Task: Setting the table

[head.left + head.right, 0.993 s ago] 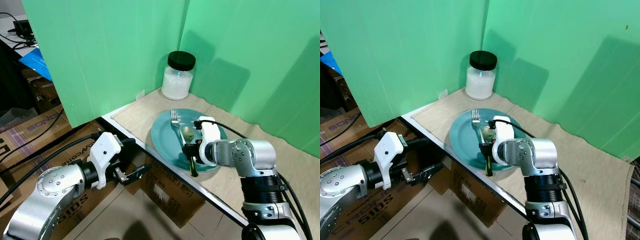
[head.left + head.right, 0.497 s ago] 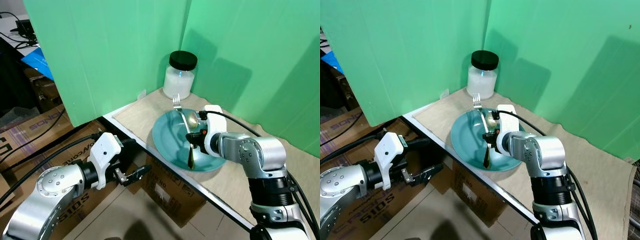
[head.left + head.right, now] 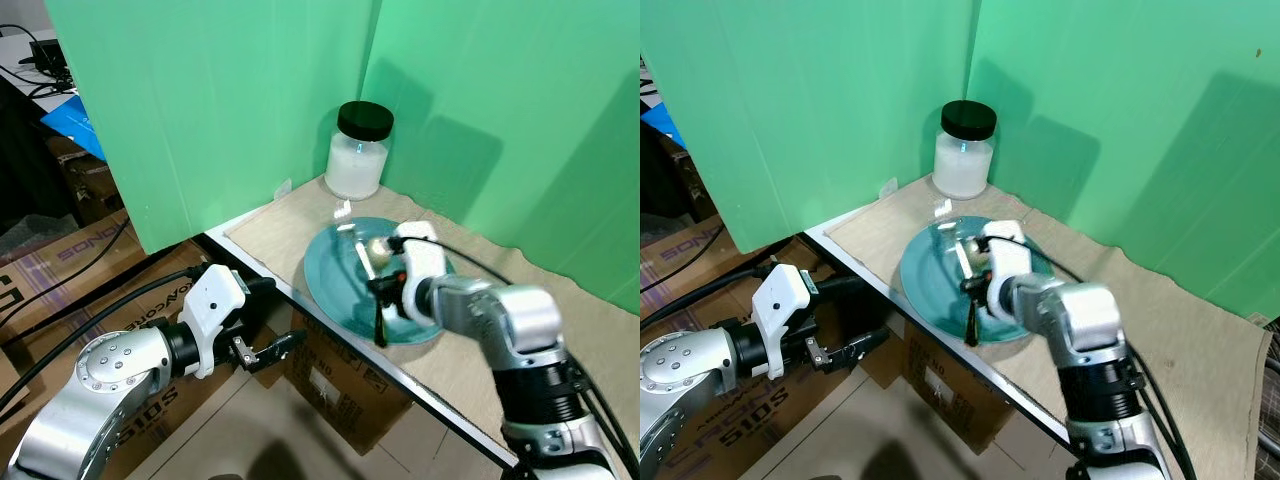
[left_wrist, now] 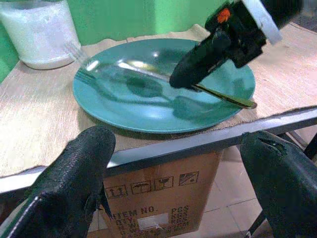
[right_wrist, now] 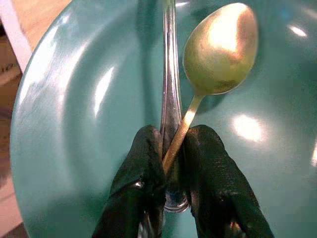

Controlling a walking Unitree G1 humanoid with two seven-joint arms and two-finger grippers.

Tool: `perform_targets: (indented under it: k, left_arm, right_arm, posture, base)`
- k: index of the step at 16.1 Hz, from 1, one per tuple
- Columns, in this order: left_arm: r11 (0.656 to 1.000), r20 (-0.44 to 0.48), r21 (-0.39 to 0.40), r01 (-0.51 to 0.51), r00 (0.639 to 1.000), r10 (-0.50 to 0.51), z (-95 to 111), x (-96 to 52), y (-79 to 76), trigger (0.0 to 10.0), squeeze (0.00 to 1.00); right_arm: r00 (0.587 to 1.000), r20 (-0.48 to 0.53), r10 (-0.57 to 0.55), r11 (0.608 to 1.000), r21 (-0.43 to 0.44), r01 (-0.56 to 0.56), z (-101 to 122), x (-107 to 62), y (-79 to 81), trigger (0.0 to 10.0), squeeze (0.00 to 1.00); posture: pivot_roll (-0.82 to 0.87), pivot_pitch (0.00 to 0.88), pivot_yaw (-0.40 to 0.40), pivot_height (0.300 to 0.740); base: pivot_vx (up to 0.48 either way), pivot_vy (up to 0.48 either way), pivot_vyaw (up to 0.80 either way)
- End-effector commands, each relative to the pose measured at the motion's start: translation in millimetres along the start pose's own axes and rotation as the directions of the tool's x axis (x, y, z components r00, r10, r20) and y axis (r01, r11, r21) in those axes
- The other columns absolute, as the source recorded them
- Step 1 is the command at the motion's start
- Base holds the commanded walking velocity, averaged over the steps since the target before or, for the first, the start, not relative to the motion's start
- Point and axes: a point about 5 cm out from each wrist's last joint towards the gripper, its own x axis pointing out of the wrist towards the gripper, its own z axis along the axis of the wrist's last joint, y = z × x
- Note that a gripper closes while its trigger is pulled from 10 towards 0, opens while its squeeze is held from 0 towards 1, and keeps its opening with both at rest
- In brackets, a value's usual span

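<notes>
My right tool [image 5: 171, 158] is clenched on the fork [image 5: 170, 74] and spoon [image 5: 218, 49] handles together, both held above the teal plate [image 3: 335, 290]. The plate sits on the worktop [image 3: 270, 235], with the jar [image 3: 357, 150] at its 12 o'clock. My left tool [image 3: 262, 350] is spread wide, idling just off the worktop edge at the plate's 8 o'clock. Risk: two thin handles in one pinch, either can twist or slip out and clatter onto the plate.

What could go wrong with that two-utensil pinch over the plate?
1. The right gripper pinches the fork and spoon together by crossed handles; either could slip or twist out.
2. They hang above the teal plate, so a drop would strike it.
3. The plate sits near the table edge, so a knock might shift it off.
</notes>
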Motion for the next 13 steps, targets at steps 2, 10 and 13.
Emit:
perform_targets:
  k: [2, 10, 13]
  left_arm:
    - [1.0, -0.004, 0.007, 0.012, 1.0, -0.012, 1.5, 0.8, -1.3, 10.0, 0.0]
    - [1.0, -0.008, 0.014, 0.019, 1.0, -0.019, 1.2, 1.1, -2.7, 10.0, 0.0]
    - [1.0, -0.01, 0.015, 0.018, 1.0, -0.018, 1.3, 1.1, -2.5, 10.0, 0.0]
  right_arm:
    - [0.998, 0.049, -0.037, 0.998, -0.042, 0.039, 4.3, -1.5, -6.4, 10.0, 0.0]
    - [0.995, 0.084, -0.056, 0.997, -0.043, 0.06, 4.5, -0.5, -14.1, 10.0, 1.0]
    - [0.994, 0.091, -0.06, 0.997, -0.048, 0.064, 6.2, -0.4, -15.1, 10.0, 1.0]
  posture:
    - [0.11, 0.0, -0.1, 0.74]
    - [0.1, 0.0, -0.099, 0.74]
    - [0.1, 0.0, -0.099, 0.74]
  base:
    - [0.0, 0.0, 0.0]
    - [0.0, 0.0, 0.0]
    - [0.0, 0.0, 0.0]
